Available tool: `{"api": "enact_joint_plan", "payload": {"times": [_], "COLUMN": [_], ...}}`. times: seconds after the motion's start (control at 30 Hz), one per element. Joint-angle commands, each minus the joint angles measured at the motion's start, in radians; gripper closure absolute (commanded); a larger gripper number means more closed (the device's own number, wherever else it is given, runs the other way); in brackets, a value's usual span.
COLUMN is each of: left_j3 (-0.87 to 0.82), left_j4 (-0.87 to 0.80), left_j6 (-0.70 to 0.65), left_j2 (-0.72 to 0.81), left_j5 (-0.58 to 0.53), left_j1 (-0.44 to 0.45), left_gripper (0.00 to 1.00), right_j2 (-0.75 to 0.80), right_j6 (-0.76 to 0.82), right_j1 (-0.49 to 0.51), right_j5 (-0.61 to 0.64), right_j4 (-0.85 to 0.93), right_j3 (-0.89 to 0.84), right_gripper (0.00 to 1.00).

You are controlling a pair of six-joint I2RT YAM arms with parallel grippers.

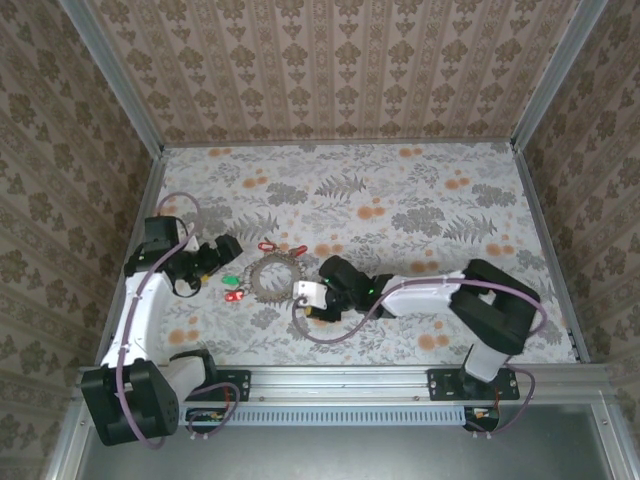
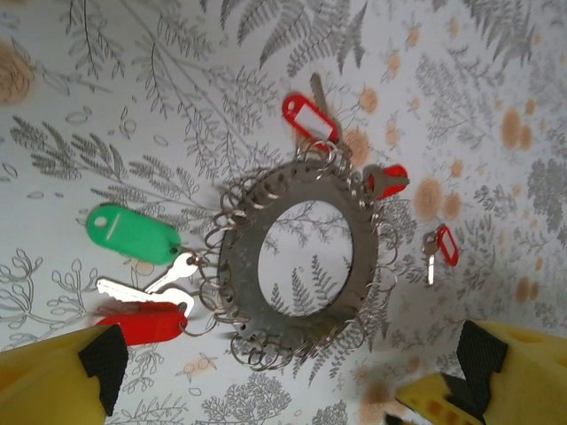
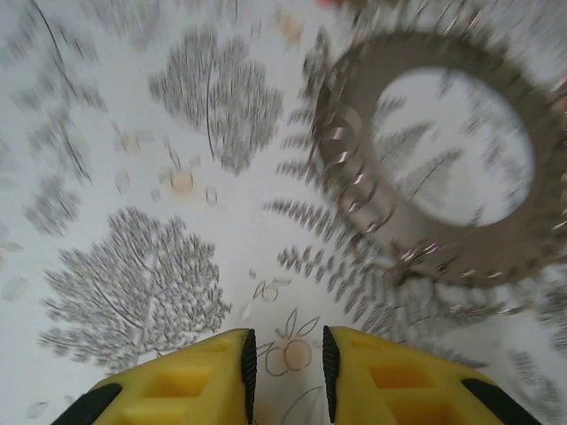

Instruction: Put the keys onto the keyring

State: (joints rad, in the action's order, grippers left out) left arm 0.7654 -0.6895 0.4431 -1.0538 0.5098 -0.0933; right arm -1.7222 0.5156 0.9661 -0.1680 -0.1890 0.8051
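a: counts?
b: one grey metal keyring with wire loops round its rim (image 2: pixel 237 266), flat on the floral-print table (image 1: pixel 420 190), between the arms. left wrist view: four small red plastic-headed keys (image 2: pixel 310 119) and one green plastic-tagged key (image 2: pixel 133 235), all but one red at the rim. threaded or not, cannot tell.
a: top view?
b: resolves three red specks plus the green. right wrist view is blurred.
a: grippers?
b: left gripper (image 2: pixel 283 390) spread wide, empty. right gripper (image 3: pixel 283 372) nearly clenched, narrow gap, grasping nothing, near the ring.
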Motion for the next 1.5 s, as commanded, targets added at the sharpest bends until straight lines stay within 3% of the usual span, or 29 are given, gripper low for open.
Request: {"api": "enact_joint_plan", "payload": {"times": [0.0, 0.37, 0.7, 1.0, 1.23, 1.47], "left_j3": [-0.006, -0.046, -0.061, -0.061, -0.066, -0.120], "left_j4": [-0.007, 0.065, 0.084, 0.086, 0.088, 0.201], "left_j6": [-0.050, -0.063, -0.043, -0.039, -0.029, -0.078], "left_j2": [0.004, 0.013, 0.020, 0.020, 0.038, 0.160], "left_j5": [0.026, 0.066, 0.057, 0.054, 0.041, 0.025], "left_j1": [-0.008, -0.007, 0.006, 0.027, 0.037, 0.081], "left_gripper": [0.04, 0.09, 0.11, 0.13, 0.14, 0.17], "right_j2": [-0.048, -0.136, -0.190, -0.214, -0.204, -0.132], "right_j6": [0.010, -0.128, -0.188, -0.193, -0.185, -0.151], "right_j1": [-0.004, -0.004, -0.004, -0.004, -0.004, -0.008], "right_j5": [0.099, 0.142, 0.204, 0.255, 0.252, 0.240], "right_j4": [-0.038, -0.171, -0.257, -0.313, -0.362, -0.374], "right_j3": [0.052, 0.048, 0.054, 0.057, 0.033, -0.020], "right_gripper": [0.71, 0.69, 0.77, 0.81, 0.91, 0.94]}}
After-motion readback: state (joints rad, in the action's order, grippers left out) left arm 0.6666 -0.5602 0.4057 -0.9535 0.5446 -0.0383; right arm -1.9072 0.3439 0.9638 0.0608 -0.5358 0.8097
